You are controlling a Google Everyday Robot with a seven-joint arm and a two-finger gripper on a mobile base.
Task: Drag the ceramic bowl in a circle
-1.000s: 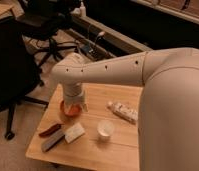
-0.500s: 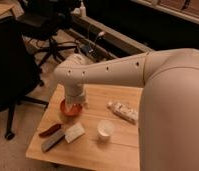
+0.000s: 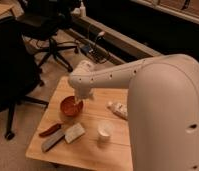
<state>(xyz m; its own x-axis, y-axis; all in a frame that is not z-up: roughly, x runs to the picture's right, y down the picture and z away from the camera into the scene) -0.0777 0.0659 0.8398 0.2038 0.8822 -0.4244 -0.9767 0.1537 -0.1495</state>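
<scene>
The ceramic bowl is small, round and glossy orange-red, and it stands on the left half of the wooden table. My white arm reaches in from the right, and its wrist hangs just above the bowl. The gripper points down at the bowl's right rim, still well above it. The wrist hides the bowl's far right edge.
A white cup stands right of centre. A red-handled tool and a white block on a grey flat piece lie in front of the bowl. A pale packet lies to the right. Office chairs stand behind and to the left.
The wrist has drifted a little right and down over the bowl's right side, uncovering more of the bowl. The bowl itself has barely shifted.
</scene>
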